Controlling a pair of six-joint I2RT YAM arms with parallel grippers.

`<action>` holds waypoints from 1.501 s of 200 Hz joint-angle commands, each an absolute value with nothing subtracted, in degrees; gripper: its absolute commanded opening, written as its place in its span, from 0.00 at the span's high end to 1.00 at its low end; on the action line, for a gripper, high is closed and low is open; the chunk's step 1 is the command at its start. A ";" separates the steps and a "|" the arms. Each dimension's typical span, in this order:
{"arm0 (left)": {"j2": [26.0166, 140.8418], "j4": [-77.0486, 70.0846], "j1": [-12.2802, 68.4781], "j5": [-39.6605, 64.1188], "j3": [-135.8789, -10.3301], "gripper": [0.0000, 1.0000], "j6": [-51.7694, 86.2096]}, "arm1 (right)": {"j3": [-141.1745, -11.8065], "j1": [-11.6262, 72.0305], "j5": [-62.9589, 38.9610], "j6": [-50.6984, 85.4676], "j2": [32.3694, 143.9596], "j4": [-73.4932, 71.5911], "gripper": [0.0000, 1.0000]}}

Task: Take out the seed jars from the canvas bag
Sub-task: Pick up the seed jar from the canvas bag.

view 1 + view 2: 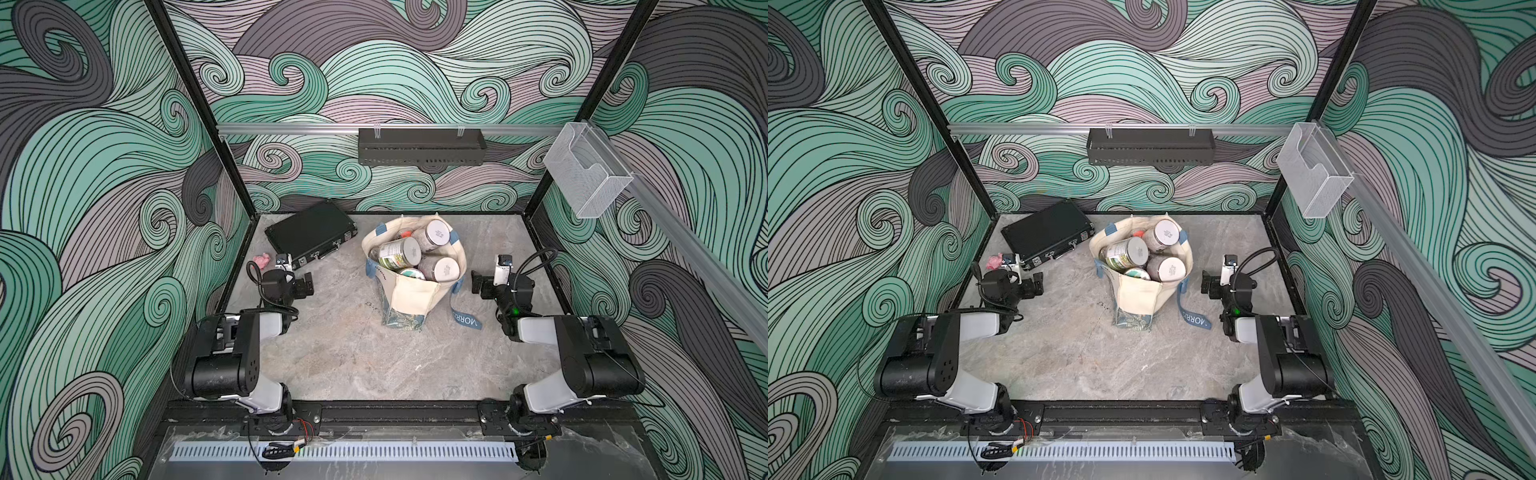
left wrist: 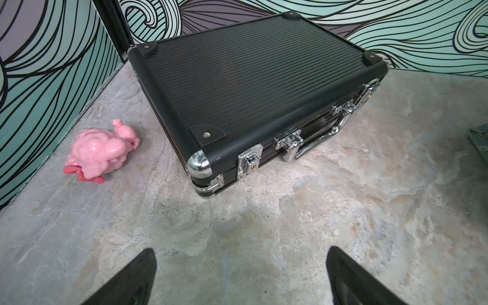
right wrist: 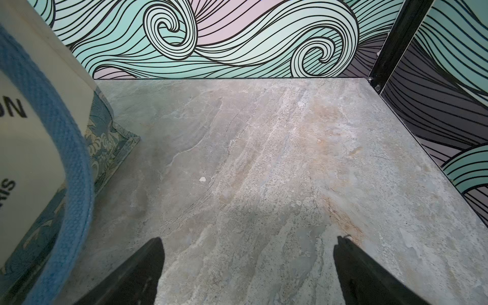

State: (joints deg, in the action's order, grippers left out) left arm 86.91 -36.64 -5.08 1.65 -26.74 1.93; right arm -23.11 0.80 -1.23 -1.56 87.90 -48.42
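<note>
The cream canvas tote bag with blue-grey webbing straps and a green leafy base panel (image 1: 411, 297) is standing upright toward the back middle of the grey stone-patterned tabletop (image 1: 374, 365), its mouth gaping upward. The small clear cylindrical seed jars (image 1: 432, 237) are all sitting packed inside it, white and silvery lids crowding up to the rim. How many are lying deeper I cannot tell. One white-lettered strap (image 1: 466, 319) is trailing onto the table at the bag's right.

The left gripper (image 1: 305, 285) is hovering low to the bag's left, well apart from the canvas. Its jaws are spread wide, and bare tabletop is showing between the black fingers (image 2: 132, 280) in the left wrist view. Just beyond it the flat black ribbed hard case with chrome latches (image 2: 250, 79) is lying tucked toward the back left corner. A small pink lump (image 2: 103, 153) is lying beside the case, close to the left wall edge.

The right gripper (image 1: 478, 286) is hanging near the bag's right side without touching it, jaws likewise spread and holding nothing. Past it, bare tabletop is running to the back and right wall edges. The front half of the table, between the two arm bases, is lying open.
</note>
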 commanded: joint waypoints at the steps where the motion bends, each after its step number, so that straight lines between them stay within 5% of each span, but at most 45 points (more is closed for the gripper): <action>1: 87.74 -36.32 -4.99 1.15 -28.12 0.01 1.93 | -23.37 1.11 -0.28 -2.26 88.16 -48.34 0.01; 300: 85.66 -31.93 -4.85 3.16 -29.80 0.01 0.70 | -22.46 1.32 -1.01 -2.90 87.71 -49.78 0.01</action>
State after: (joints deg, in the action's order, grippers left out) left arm 86.91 -36.03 -5.08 1.74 -26.94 1.87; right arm -23.11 0.80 -1.10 -1.56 87.90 -48.42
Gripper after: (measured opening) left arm 0.986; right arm 0.991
